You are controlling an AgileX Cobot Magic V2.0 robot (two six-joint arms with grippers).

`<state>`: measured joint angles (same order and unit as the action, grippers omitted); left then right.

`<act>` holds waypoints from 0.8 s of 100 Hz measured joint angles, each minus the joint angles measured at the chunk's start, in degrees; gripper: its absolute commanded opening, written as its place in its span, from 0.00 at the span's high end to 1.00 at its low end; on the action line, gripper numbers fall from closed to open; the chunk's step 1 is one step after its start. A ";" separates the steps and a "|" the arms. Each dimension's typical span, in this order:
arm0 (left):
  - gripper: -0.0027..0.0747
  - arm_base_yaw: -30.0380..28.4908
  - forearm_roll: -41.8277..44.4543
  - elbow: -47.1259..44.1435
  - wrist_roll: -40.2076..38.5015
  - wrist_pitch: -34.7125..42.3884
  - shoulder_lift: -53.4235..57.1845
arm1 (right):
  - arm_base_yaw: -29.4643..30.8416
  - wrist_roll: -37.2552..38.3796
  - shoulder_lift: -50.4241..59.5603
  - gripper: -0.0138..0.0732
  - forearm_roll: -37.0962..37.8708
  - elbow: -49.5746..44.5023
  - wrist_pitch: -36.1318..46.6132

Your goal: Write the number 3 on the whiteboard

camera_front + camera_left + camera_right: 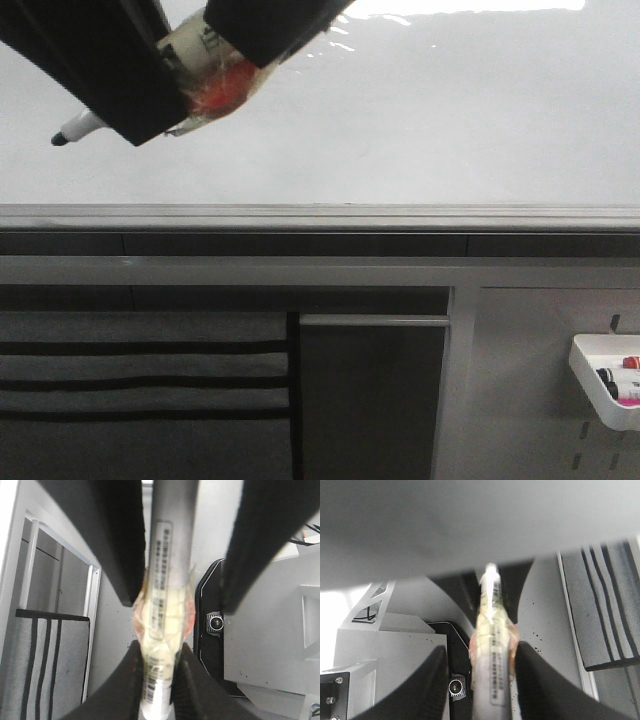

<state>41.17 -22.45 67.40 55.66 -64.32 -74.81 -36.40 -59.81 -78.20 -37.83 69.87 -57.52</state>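
Whiteboard point(420, 110) blank, no number 3 visible yet. Both hands, left hand point(159, 630) and right hand point(479, 655), clamped on one marker point(75, 129). Likely risk: opposing pulls twisting pen, smearing stroke.

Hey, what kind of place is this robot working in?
Probably an office or lab workstation: a large whiteboard above a grey panelled cabinet, with a small white tray of markers hung on its side.
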 measured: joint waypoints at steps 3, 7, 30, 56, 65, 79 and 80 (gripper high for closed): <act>0.99 0.00 0.00 0.00 0.00 0.00 0.00 | 0.00 0.00 0.00 0.64 0.00 0.00 0.10; 0.99 0.00 0.00 0.00 0.00 0.00 0.00 | 0.00 0.00 0.00 0.67 0.00 0.09 0.10; 0.99 0.00 0.00 0.00 0.30 0.32 0.00 | 0.00 -0.08 0.00 0.86 0.48 0.09 0.84; 0.69 0.00 0.08 0.00 0.40 0.42 0.00 | 0.00 -0.08 0.00 0.90 0.61 0.09 1.06; 0.47 0.00 0.52 0.00 0.37 1.20 0.00 | 0.00 -0.08 0.00 0.90 0.65 0.09 0.85; 0.41 0.00 1.82 0.00 -1.45 4.38 0.43 | 0.00 0.46 0.00 0.90 2.33 0.09 1.06; 0.41 0.00 1.95 0.00 -1.61 4.59 0.71 | 0.00 0.62 0.00 0.90 2.54 0.09 1.20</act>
<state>41.17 -20.49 67.40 54.05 -59.73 -74.10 -36.40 -59.19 -78.20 -35.29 69.96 -56.32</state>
